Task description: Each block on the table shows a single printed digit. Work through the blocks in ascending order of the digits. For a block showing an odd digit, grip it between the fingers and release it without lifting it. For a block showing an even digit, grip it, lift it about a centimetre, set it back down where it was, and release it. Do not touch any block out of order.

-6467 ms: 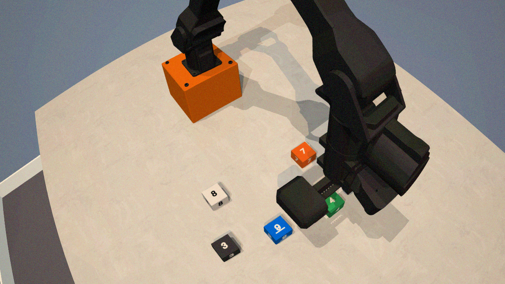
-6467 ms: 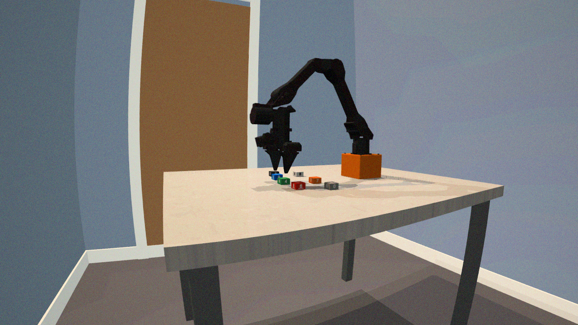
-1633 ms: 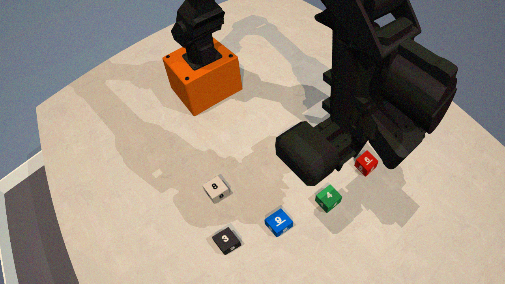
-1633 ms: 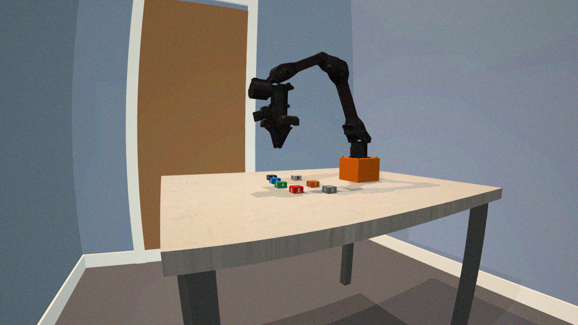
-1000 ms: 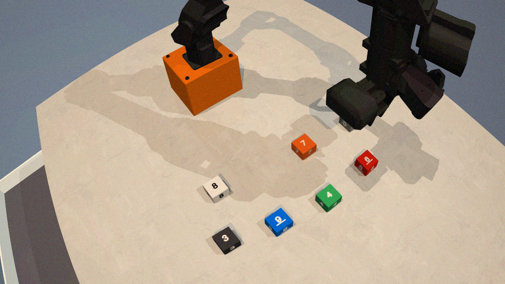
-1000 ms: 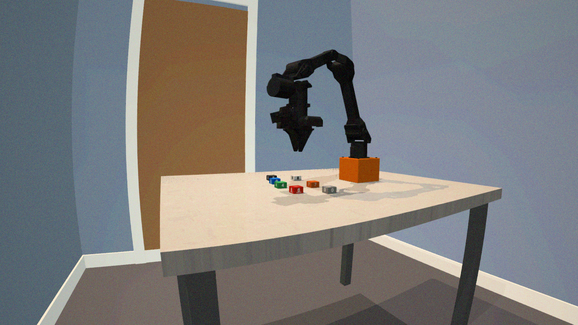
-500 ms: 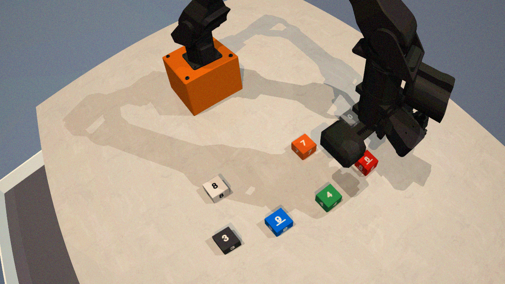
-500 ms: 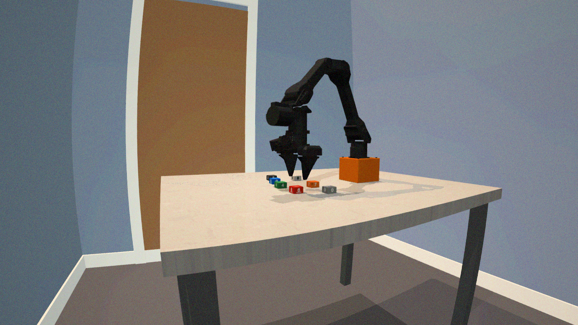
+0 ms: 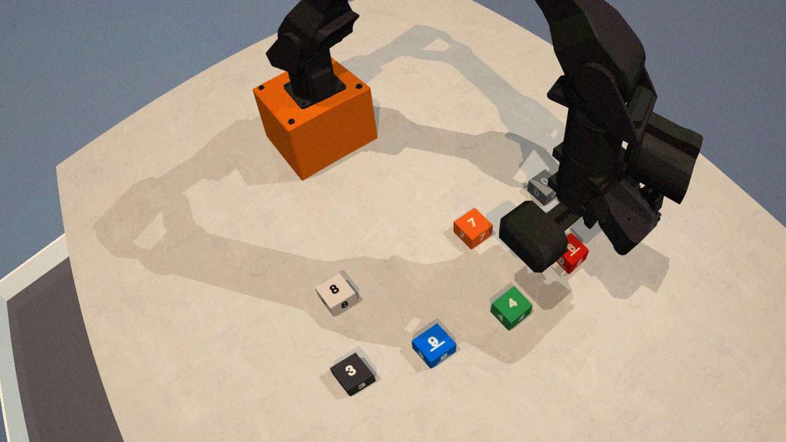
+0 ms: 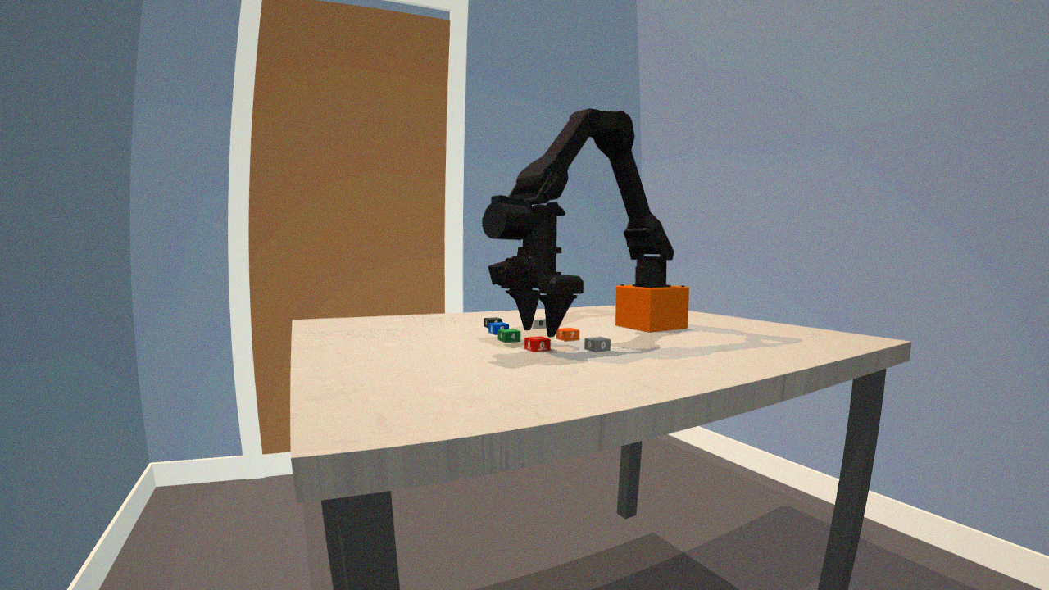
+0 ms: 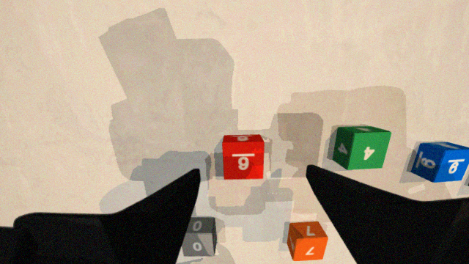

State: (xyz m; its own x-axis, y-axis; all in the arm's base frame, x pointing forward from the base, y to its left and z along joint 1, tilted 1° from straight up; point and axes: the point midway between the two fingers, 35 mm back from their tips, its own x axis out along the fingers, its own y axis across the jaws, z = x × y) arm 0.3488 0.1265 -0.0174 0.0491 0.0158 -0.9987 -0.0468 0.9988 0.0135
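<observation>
Wrist view: pincer [image 10: 538, 333] [image 11: 253, 172] open, empty — red 6 [image 11: 243, 158] ahead; top view — fingertips hidden.

Plain blue-walled room, brown door [image 10: 348, 220], table [image 9: 220, 329] [image 10: 440, 396] [image 11: 55, 73].

In the exterior view, you have a brown door [image 10: 348, 220] in a white door frame [image 10: 456, 161], set in a blue wall [image 10: 550, 65]. Below, your white baseboard [image 10: 946, 532] runs along the foot of the wall, edging a brownish-gray floor [image 10: 454, 535] marked by dark, angular shadows.
</observation>
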